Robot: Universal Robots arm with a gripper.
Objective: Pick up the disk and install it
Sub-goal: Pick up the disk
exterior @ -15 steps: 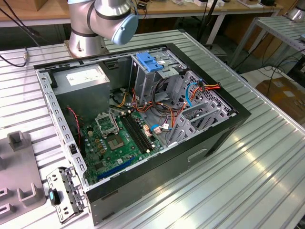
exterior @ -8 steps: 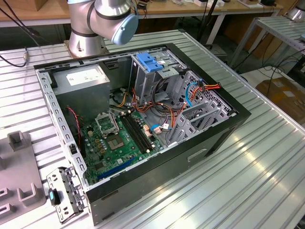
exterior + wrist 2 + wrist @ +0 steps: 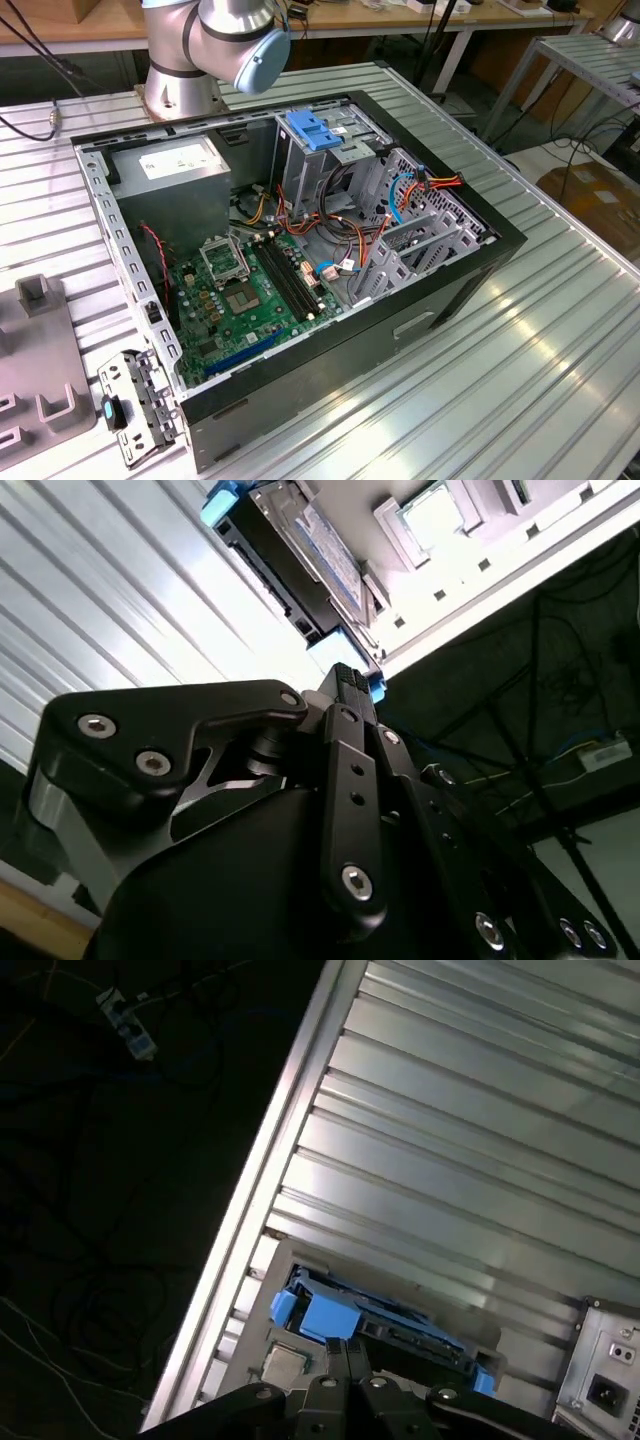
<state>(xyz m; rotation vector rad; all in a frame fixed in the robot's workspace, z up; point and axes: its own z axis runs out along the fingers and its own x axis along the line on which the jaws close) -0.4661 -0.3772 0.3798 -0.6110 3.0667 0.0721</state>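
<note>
End effector closed, apparently empty, tips well above disk at desk edge. Pick-up step; grasp needs jaws parted.

The arm is shiny silver with a round light blue cap. The gripper is black with silver screws.

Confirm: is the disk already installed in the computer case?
No, in the first wrist view the disk sits out at the edge of the ribbed table, not inside a case.
</note>
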